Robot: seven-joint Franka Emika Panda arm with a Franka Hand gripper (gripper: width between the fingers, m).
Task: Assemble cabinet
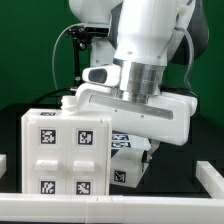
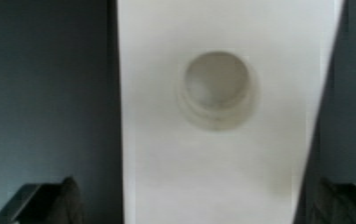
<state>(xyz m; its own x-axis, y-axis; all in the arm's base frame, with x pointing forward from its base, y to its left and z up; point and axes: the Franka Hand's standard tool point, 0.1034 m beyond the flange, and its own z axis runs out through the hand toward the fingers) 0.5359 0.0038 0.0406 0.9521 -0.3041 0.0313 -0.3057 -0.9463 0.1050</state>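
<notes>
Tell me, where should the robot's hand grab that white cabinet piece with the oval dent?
Probably across its narrow width. The cabinet piece has two straight, parallel long edges, and the open gripper has fingers outside each. Coming straight at the dented face and pinching those edges looks best; the shallow oval dent gives nothing to clamp.

A cabinet box [image 1: 68, 150] stands on the tabletop [image 1: 175, 182] toward the exterior view's left, close to the camera. Just behind it, toward the exterior view's right, a second cabinet piece [image 1: 128, 162] sits tilted beneath the robot arm [image 1: 140, 50], which reaches down from above. A low rail [image 1: 110, 207] runs across in front of both. In the wrist view, a cabinet panel [image 2: 219, 120] lies between the jaws, one on each side; whether they touch it cannot be told.
</notes>
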